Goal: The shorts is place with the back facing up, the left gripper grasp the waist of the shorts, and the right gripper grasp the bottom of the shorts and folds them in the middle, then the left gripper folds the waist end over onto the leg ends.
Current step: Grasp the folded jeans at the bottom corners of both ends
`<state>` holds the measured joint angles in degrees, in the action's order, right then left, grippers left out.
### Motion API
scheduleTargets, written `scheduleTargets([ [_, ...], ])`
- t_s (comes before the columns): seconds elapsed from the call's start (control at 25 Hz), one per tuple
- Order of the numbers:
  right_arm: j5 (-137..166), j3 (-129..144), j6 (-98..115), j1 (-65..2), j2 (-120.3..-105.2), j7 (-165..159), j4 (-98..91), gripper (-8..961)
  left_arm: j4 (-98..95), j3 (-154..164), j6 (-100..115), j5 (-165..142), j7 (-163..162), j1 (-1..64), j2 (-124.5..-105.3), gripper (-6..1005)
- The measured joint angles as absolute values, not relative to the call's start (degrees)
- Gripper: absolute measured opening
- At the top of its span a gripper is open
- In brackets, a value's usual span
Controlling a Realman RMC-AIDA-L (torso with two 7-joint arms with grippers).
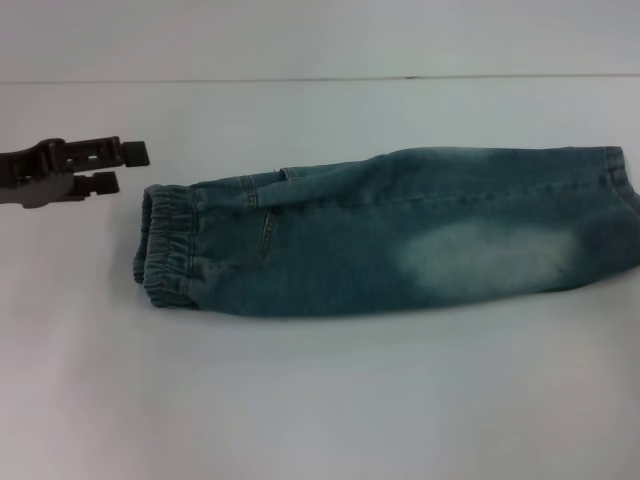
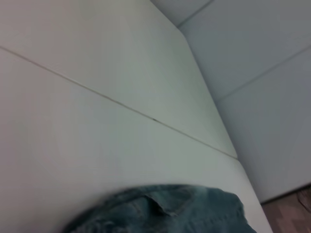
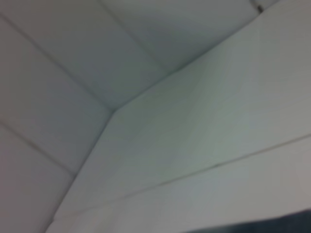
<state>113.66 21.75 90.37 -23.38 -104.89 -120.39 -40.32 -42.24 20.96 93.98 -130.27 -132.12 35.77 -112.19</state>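
The shorts (image 1: pixel 400 240) lie on the white table, doubled lengthwise into one long strip of faded blue-green denim. The waist of the shorts (image 1: pixel 165 250), a puckered elastic band, is the strip's left end. The leg ends (image 1: pixel 620 195), the bottom of the shorts, reach the right edge of the head view. My left gripper (image 1: pixel 128 167) hovers open just left of and behind the waist, holding nothing. A fold of the shorts (image 2: pixel 170 213) shows in the left wrist view, and a sliver of denim (image 3: pixel 272 225) in the right wrist view. The right gripper is out of view.
The white table (image 1: pixel 300 400) stretches in front of and behind the shorts, with a thin seam line (image 1: pixel 300 79) across its far side. In the left wrist view the table's edge (image 2: pixel 252 184) drops to a wooden floor (image 2: pixel 291 208).
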Motion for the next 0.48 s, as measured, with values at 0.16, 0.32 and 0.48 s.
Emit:
scheduleTargets([
  [0.16, 114.97, 22.79, 95.51, -22.79, -104.82, -120.39, -40.05, 946, -42.50, 21.19, 97.35, -130.54, -131.89, 36.32, -111.71, 901],
  [0.32, 117.58, 22.65, 97.58, -22.08, -104.93, -120.30, -39.98, 946, -42.54, 22.30, 99.51, -130.68, -131.30, 36.08, -111.51, 901],
  [0.48, 118.48, 22.95, 99.44, -21.03, -105.33, -118.26, -39.98, 947, -42.43, 23.38, 99.93, -131.81, -130.28, 35.49, -111.77, 901],
])
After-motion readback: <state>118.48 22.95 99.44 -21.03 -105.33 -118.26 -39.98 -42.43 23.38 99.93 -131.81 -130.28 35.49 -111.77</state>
